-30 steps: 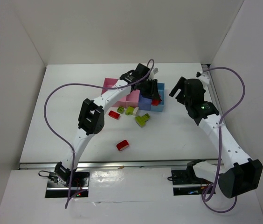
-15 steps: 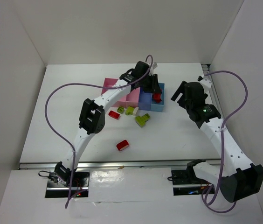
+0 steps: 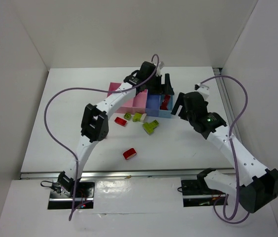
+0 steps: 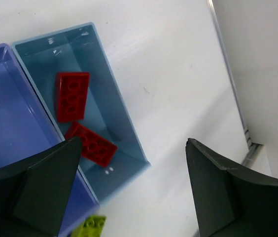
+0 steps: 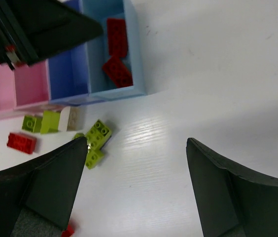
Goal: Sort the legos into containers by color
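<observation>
Just opened the left gripper (image 4: 133,143) over the light-blue end bin (image 4: 121,106): clamped on a red brick a second ago, spread wide now with nothing between the jaws. Dropped that brick into the bin, by the look of it. Can count two red bricks (image 4: 72,96) lying flat on the bin floor, one near the middle, the other nearer the end wall with a corner hidden behind a finger in the left wrist view. Cannot tell which of the two is the newcomer. Nothing to see in the darker blue bin (image 4: 11,108) alongside, as far as that view reaches.

Edged the right gripper (image 3: 180,104) closer too, now just beside the near right corner of the end bin. Kept its jaws apart, holding nothing.

Means one more red sorted, and both grippers free for the next pick. Plenty left on the table (image 3: 188,143):
- a stray red brick (image 3: 120,120) just in front of the pink bins (image 3: 117,91)
- a row of yellow-green bricks (image 3: 138,116) next to it, with a whitish brick (image 5: 72,118) at its end
- a yellow-green cluster (image 3: 151,126) a little nearer
- a lone red brick (image 3: 129,153) well apart, toward the arm bases

Would judge the sorting still in its early part.
</observation>
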Motion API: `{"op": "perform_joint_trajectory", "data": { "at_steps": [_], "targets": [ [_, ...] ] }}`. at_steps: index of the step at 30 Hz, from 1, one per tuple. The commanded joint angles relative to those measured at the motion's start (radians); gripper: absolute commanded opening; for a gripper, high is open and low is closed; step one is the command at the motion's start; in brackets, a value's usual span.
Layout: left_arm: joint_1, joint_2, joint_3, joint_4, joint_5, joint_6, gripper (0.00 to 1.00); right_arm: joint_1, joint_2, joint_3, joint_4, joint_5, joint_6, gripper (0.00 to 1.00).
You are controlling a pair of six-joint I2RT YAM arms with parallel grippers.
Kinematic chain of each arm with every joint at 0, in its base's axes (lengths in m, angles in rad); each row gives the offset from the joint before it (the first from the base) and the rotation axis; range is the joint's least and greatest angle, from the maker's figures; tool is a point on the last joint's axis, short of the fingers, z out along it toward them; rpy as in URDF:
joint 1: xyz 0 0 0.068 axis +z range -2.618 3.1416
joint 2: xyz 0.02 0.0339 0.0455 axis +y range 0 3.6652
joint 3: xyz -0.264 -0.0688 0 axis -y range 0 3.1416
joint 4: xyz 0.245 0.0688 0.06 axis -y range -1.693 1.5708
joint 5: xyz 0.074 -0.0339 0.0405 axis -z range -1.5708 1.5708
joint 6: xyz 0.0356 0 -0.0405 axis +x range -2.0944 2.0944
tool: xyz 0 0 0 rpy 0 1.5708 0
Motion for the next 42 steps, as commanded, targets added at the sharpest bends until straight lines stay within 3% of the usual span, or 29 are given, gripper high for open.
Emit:
{"op": "perform_joint_trajectory", "data": {
  "at_steps": [1,8,11,12,18,24,29,42],
  "targets": [
    [0.032,-0.214,-0.04,0.011,0.026,0.019,0.97,0.094,0.016,-0.005,0.049,-0.012,-0.074,0.88],
    [0.108,-0.521,-0.271,-0.166,-0.098,0.092,0.97,0.324,0.108,-0.034,0.134,-0.15,-0.176,0.88],
    [0.158,-0.615,-0.42,-0.24,-0.304,0.039,1.0,0.469,0.206,0.004,0.123,-0.127,-0.205,0.88],
    [0.178,-0.673,-0.543,-0.259,-0.351,0.007,1.0,0.502,0.235,0.018,0.123,-0.142,-0.239,0.88],
    [0.287,-0.863,-0.907,-0.291,-0.424,-0.018,1.0,0.648,0.478,0.127,0.157,-0.349,-0.376,0.91],
    [0.356,-0.991,-1.087,-0.332,-0.424,0.0,1.0,0.718,0.594,0.195,0.131,-0.372,-0.459,0.94],
    [0.378,-1.025,-1.149,-0.332,-0.404,0.009,1.0,0.737,0.634,0.225,0.064,-0.365,-0.543,0.94],
    [0.378,-0.948,-1.1,-0.332,-0.356,0.019,1.0,0.737,0.702,0.225,-0.044,-0.228,-0.635,0.95]
  ]
}}
